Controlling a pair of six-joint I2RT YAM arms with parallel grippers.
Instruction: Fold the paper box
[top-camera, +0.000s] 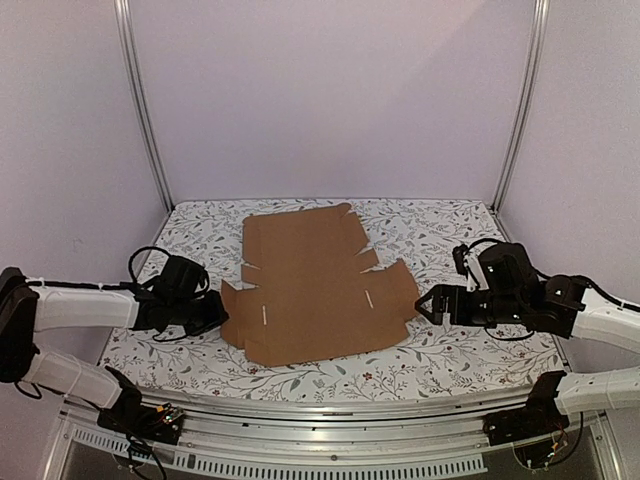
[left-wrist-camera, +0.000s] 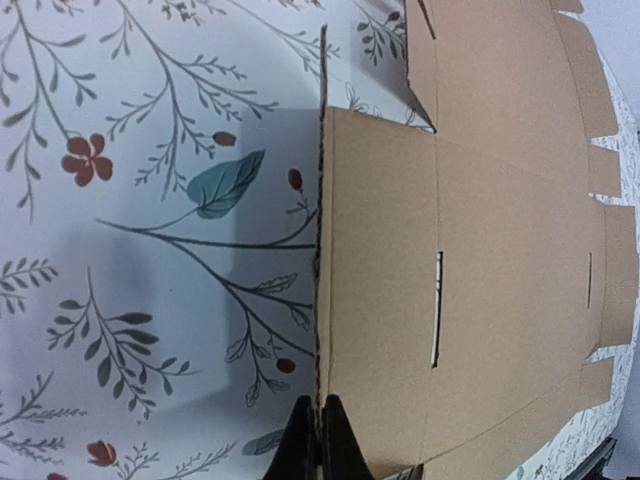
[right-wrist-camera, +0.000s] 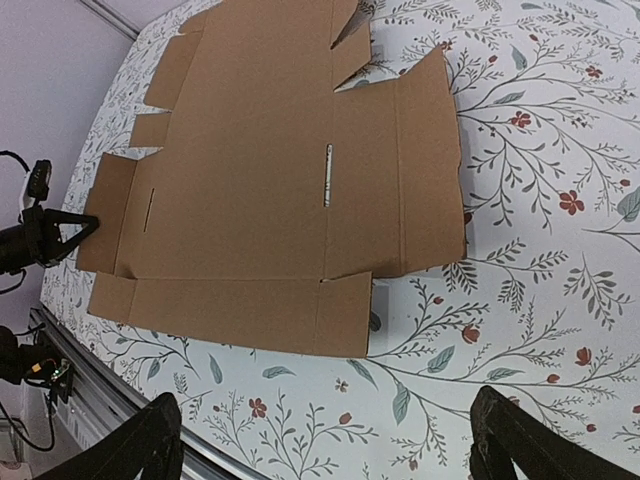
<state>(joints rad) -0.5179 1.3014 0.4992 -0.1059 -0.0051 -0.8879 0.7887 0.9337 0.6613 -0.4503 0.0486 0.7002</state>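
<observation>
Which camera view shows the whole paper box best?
Top external: the paper box lies fully in frame. Right wrist shows it larger, far edge cropped. Left wrist shows only one part, pinched by the left gripper.

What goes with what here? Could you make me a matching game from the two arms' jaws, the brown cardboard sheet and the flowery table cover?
Things:
1. left arm's jaws
2. right arm's jaws
3. flat brown cardboard box sheet
4. white floral table cover

States:
A. lying unfolded, slots showing
B. wide open, holding nothing
C. shut on the sheet's side flap
D. spread beneath everything

Pairs: 1-C, 2-B, 3-A, 4-D
</observation>
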